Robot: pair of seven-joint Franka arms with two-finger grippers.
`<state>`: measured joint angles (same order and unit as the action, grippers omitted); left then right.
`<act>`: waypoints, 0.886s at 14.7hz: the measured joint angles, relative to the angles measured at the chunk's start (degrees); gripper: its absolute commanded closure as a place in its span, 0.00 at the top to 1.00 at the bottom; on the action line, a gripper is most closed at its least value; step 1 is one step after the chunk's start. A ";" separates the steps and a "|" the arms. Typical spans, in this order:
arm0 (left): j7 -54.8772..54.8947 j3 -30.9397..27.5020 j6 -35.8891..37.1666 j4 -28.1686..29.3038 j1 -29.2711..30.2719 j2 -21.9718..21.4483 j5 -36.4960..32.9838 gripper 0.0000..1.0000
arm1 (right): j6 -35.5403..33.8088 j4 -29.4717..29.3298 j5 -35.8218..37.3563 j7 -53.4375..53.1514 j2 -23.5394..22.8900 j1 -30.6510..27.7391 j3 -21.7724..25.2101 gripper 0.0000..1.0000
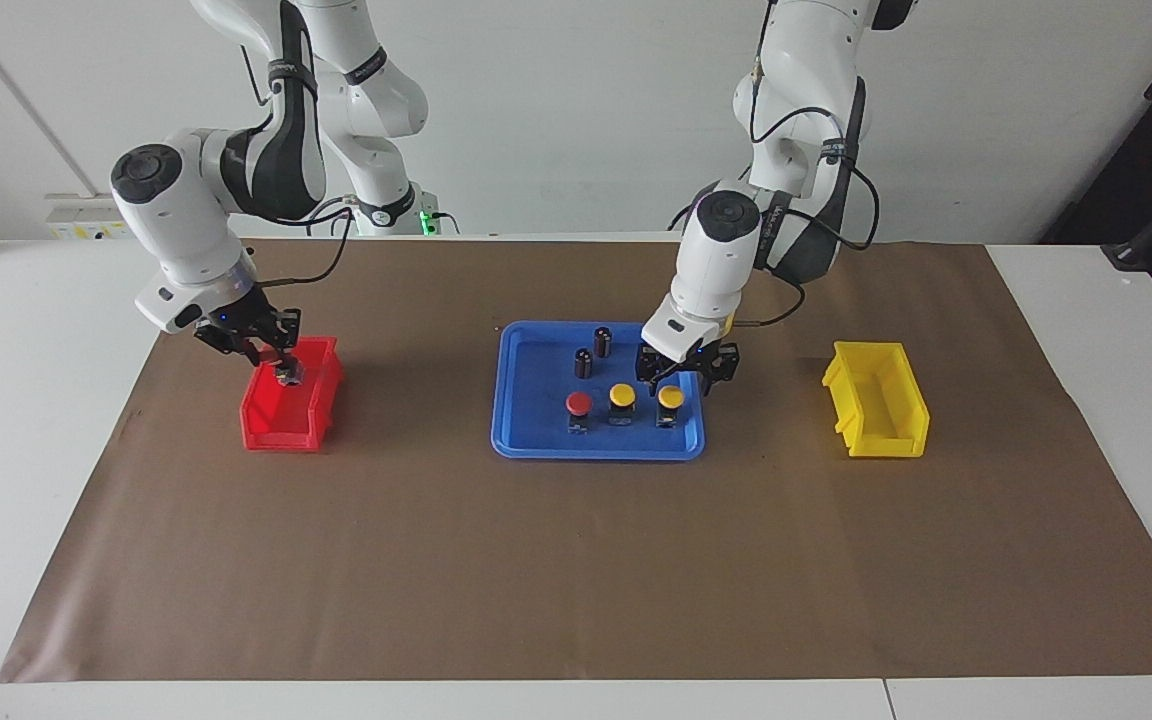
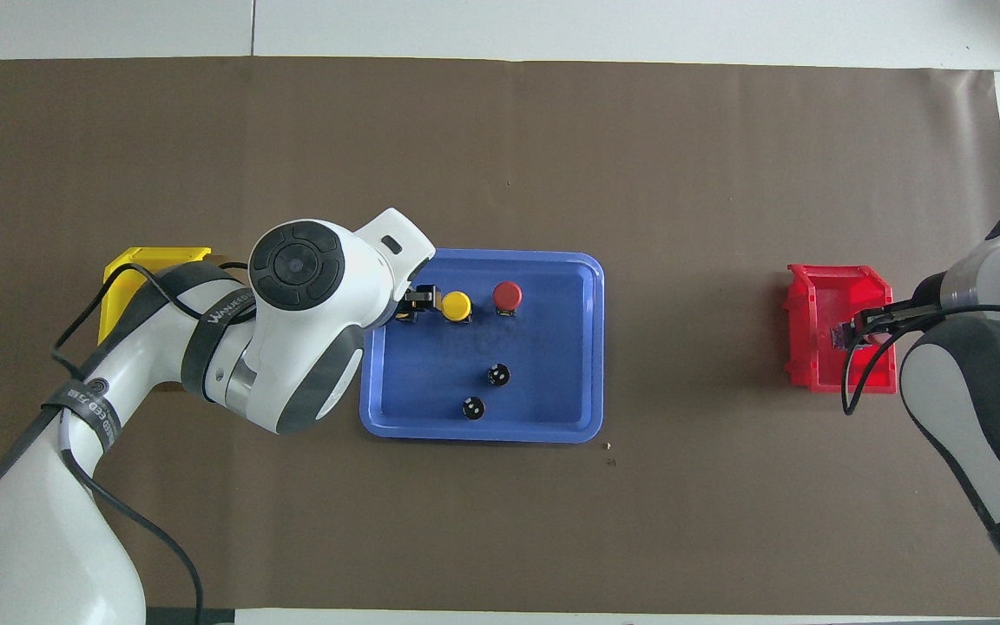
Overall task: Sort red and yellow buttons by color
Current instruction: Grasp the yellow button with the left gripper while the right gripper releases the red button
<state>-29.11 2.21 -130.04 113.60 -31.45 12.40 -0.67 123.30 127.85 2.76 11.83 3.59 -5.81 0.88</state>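
Centrally on the brown paper sheet (image 1: 576,560) lies the blue tray (image 1: 536,445), and three push-buttons stand in a row along its edge farther from the robots: a red button (image 1: 578,403) nearest the right arm's end, a yellow button (image 1: 622,396) in the middle, and a second yellow button (image 1: 671,398) nearest the left arm's end. Each cap sits on a small black base. Two dark cylinders (image 1: 593,352) with silvery tops stand upright in the tray, nearer the robots than the buttons.

The left gripper (image 1: 686,372) hangs low over the tray, just above the second yellow button; its fingers look spread to either side of that cap, and no contact with it shows. In the overhead view the left arm covers most of this button.

The right gripper (image 1: 281,368) is over the red bin (image 1: 281,425) at the right arm's end of the table, its tips above the bin's opening. A small dark object sits between them, but I cannot tell what it is, though the fingers pinch it.

The yellow bin (image 1: 876,400) stands at the left arm's end, well apart from the tray.
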 measured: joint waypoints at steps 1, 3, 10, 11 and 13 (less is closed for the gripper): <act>-0.15 0.00 -0.60 0.01 -0.04 0.38 0.00 0.70 | 1.92 1.58 0.61 0.01 0.01 -0.41 0.01 0.12; -0.31 -0.04 -1.18 0.01 -0.04 0.80 0.00 0.58 | 4.49 4.07 0.96 0.12 0.07 -1.02 0.08 0.12; -2.21 -0.04 0.26 -0.91 -0.33 0.84 0.00 0.02 | 6.53 6.24 0.99 0.14 0.08 -1.29 -0.24 0.60; -2.72 -0.04 2.32 -2.15 -0.53 0.81 0.00 0.02 | 6.53 6.24 0.99 0.14 0.08 -1.29 -0.28 0.63; -3.02 -0.20 9.05 -5.91 -0.56 0.25 0.00 0.01 | 6.52 6.11 0.99 0.14 0.10 -1.27 -0.36 0.65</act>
<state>-32.13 2.00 -120.99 107.69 -32.01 12.65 -0.66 129.82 133.96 3.75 11.96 3.68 -7.08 0.52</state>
